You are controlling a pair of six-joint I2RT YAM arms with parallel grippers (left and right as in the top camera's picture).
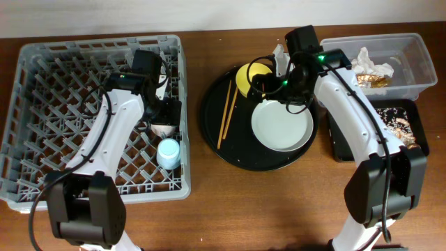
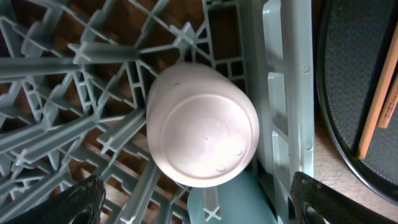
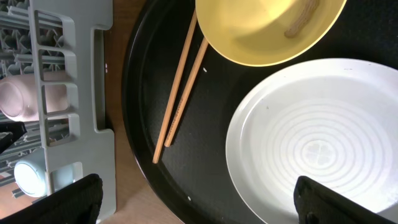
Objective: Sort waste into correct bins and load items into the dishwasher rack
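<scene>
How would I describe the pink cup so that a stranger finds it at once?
Find the large grey rack on the left of the table in the overhead view. Two cups sit against its right wall. The pink cup is the upper one there, base up and pale pink; the blue cup beside it is light blue.

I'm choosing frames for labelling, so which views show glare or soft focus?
Overhead: sharp and evenly lit. Left wrist: the pale pink cup is crisp, but the fingertips in the bottom corners are dark and blurred. Right wrist: bright light washes out part of the yellow bowl; the plate keeps its rings visible.
</scene>
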